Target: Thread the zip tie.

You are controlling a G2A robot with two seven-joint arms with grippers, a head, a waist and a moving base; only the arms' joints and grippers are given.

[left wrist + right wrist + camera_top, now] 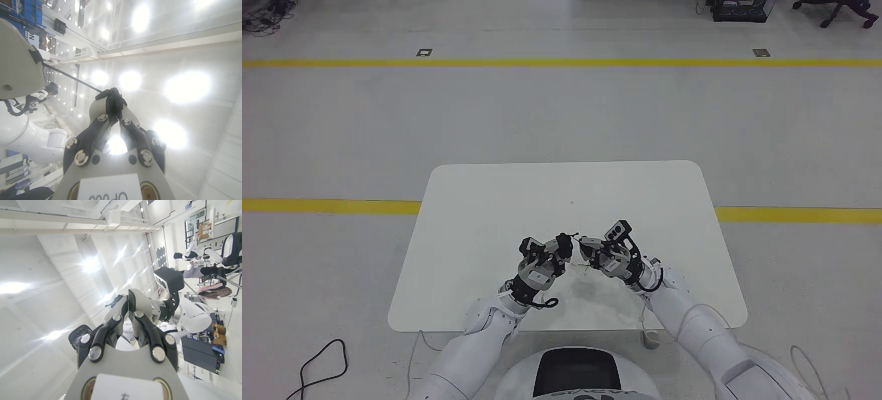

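Pinched one end of the zip tie in the left gripper, closed fast, above the bench. Clamped the right gripper tight, apparently on its other end. Judged threading unfinished: saw no closed loop.

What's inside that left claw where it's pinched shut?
A black zip tie, clamped by the left gripper; its thin strap runs out to the right gripper. The part inside the grip is covered.

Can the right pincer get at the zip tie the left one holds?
Likely yes: the right pincer looks closed on one end of the zip tie, close beside the left pincer.
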